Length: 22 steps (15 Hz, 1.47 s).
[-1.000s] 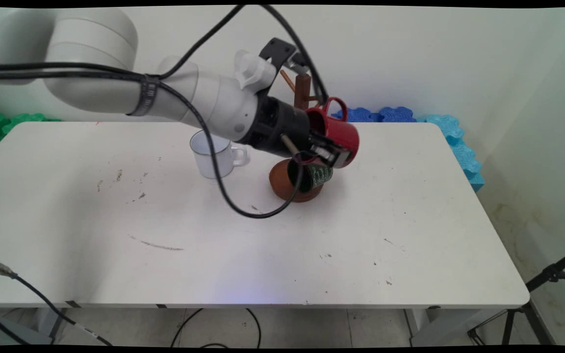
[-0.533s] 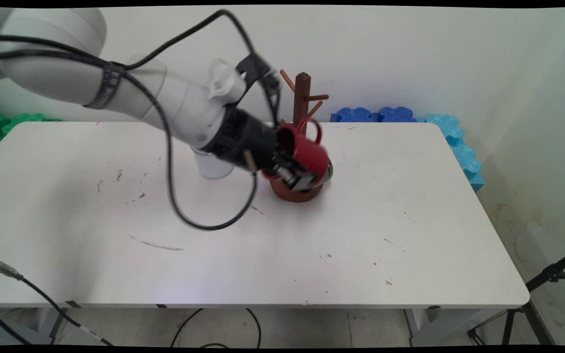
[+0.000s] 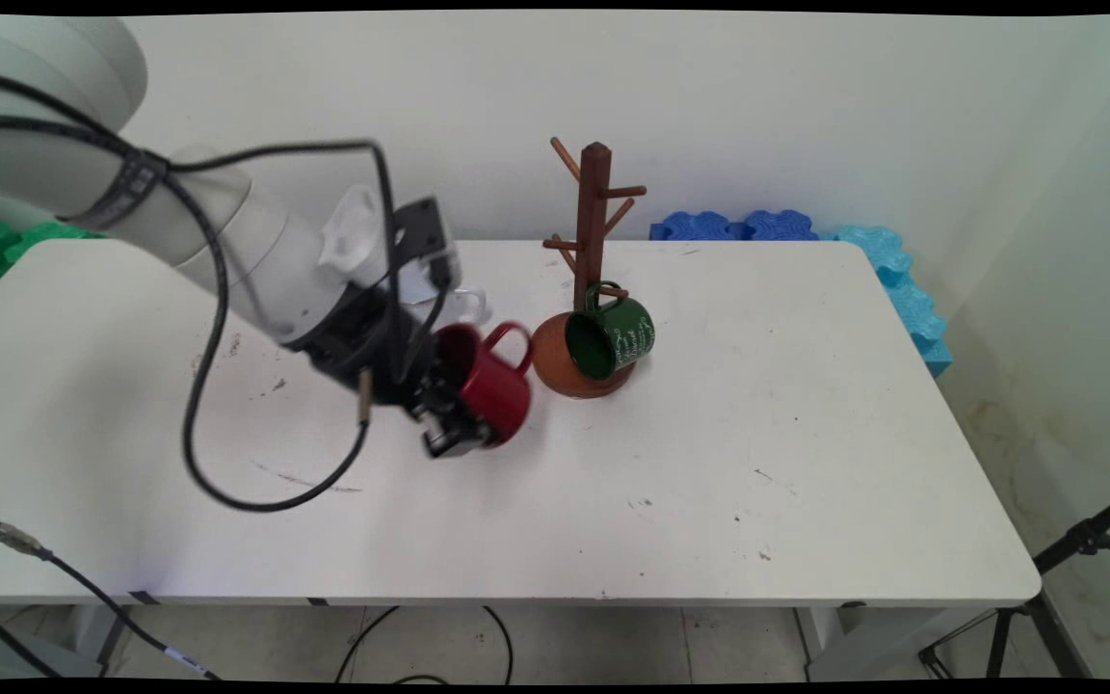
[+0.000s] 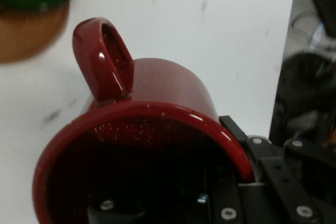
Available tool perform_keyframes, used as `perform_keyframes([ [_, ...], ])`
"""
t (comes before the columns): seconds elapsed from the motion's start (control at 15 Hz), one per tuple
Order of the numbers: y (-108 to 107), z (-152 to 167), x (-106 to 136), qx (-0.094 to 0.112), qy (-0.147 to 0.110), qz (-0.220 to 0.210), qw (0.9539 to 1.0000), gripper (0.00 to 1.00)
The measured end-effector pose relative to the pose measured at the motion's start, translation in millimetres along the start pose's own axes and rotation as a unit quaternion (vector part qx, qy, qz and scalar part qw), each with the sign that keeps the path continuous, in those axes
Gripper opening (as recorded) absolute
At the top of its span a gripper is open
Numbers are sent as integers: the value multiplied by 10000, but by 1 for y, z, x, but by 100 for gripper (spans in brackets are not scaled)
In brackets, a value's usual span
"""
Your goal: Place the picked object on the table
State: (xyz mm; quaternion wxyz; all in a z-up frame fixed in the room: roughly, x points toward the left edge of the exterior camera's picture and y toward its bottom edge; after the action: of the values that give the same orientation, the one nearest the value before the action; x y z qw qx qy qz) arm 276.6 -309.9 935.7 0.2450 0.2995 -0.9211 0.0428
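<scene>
Clearly the red mug (image 3: 489, 382) is held roughly upright, low down at the white table (image 3: 806, 463), its handle (image 3: 509, 339) pointing out to the side and its mouth toward the arm. The gripper (image 3: 451, 424) is clamped on the mug's rim, one finger inside and one outside, as the hand view shows. Just to the right stands the wooden mug tree (image 3: 592, 251), with a green mug (image 3: 613, 339) hanging low over its round base. A white mug (image 3: 454, 305) sits behind the arm, mostly hidden.
</scene>
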Motion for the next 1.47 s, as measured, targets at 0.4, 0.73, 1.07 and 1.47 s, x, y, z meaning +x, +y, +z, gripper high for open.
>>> perform_keyframes([
  [0.4,-4,16,-29,1,-779,359,9963,0],
  [0.73,-7,30,-39,46,-1282,552,9902,0],
  [1.07,-9,45,-40,40,-1472,588,9874,0],
  [1.47,-13,67,-39,42,-1547,585,9862,0],
])
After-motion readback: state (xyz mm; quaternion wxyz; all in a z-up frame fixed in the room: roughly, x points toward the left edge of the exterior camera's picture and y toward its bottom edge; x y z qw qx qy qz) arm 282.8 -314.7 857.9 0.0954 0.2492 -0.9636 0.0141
